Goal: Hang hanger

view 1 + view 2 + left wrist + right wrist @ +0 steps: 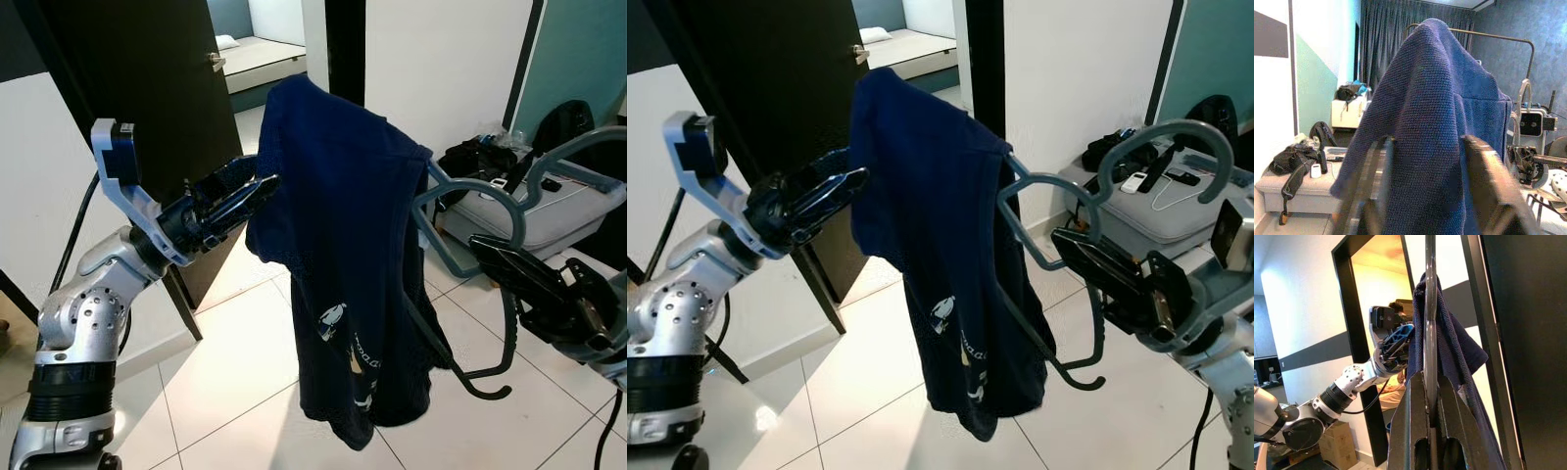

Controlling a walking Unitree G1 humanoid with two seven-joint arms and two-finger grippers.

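The right gripper [1083, 257] clamps the grey hanger [1058, 201], from which a navy shirt [940, 245] drapes. Beside that shirt, the left gripper [257, 191] is open around its shoulder edge. Putting the shirt on the hanger seems underway; the hanger's other arm is still bare. No containers hold anything relevant.

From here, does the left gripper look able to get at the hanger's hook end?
Probably not directly: the left gripper sits at the navy garment's far edge, and the cloth hangs between it and the hanger, held by the right gripper.
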